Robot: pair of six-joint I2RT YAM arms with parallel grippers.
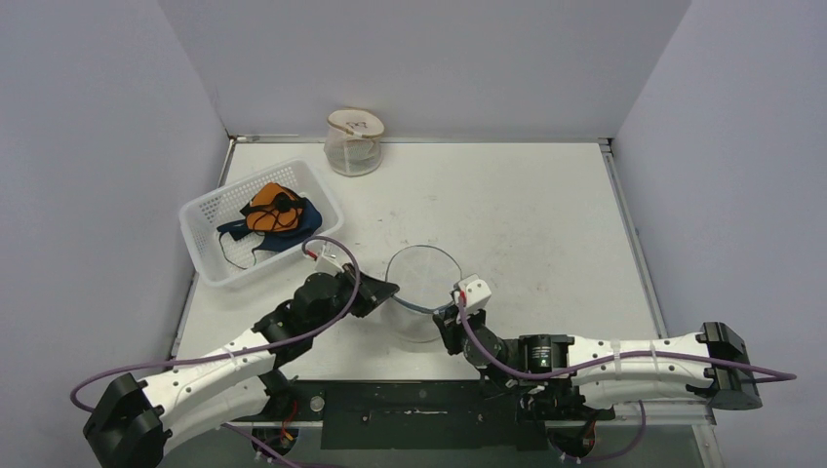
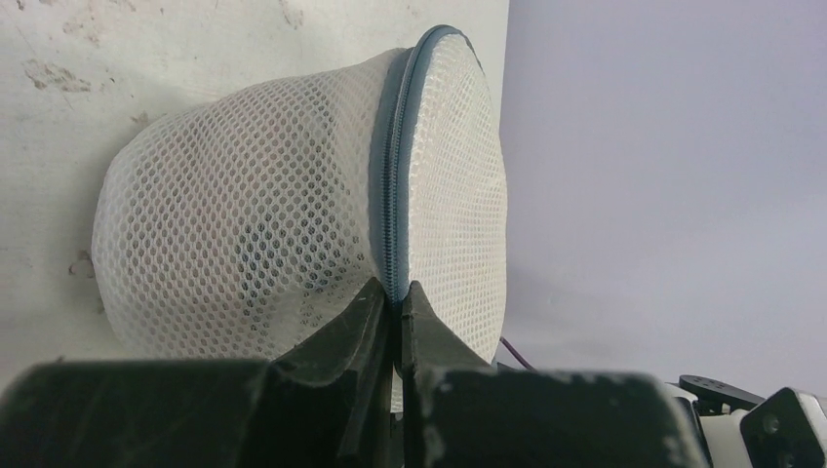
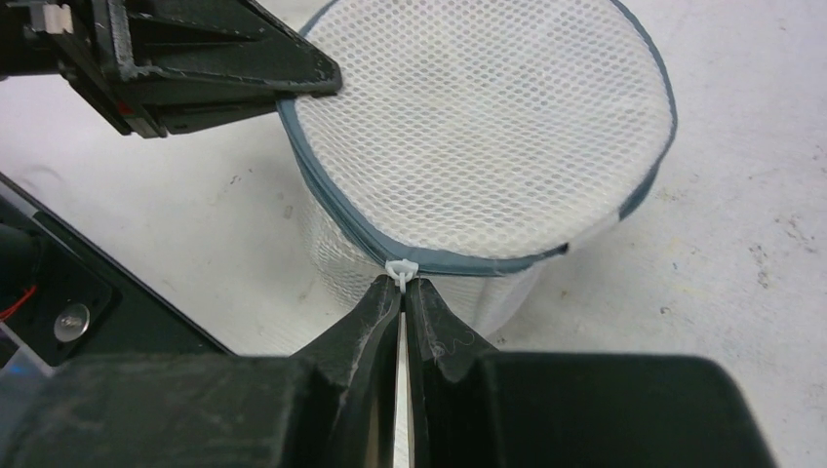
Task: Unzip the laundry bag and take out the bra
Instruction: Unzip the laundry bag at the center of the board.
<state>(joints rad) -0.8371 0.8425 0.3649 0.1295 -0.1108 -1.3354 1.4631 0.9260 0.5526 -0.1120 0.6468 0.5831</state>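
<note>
Our right gripper (image 3: 403, 285) is pinched closed on the white zipper pull (image 3: 401, 267) of the mesh laundry bag (image 3: 468, 127); our left gripper (image 2: 392, 297) clamps tight on its blue zip seam (image 2: 390, 195). We see the bag mid-table (image 1: 527, 214) between them, with the white basket (image 1: 200, 239) well apart

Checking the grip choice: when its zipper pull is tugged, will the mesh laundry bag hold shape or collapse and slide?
The laundry bag looks light: thin open mesh, so it would probably slide unless braced. Its walls likely buckle; the mesh dents beside the left gripper. The blue zipper rim seems stiffer, keeping the top round.
</note>
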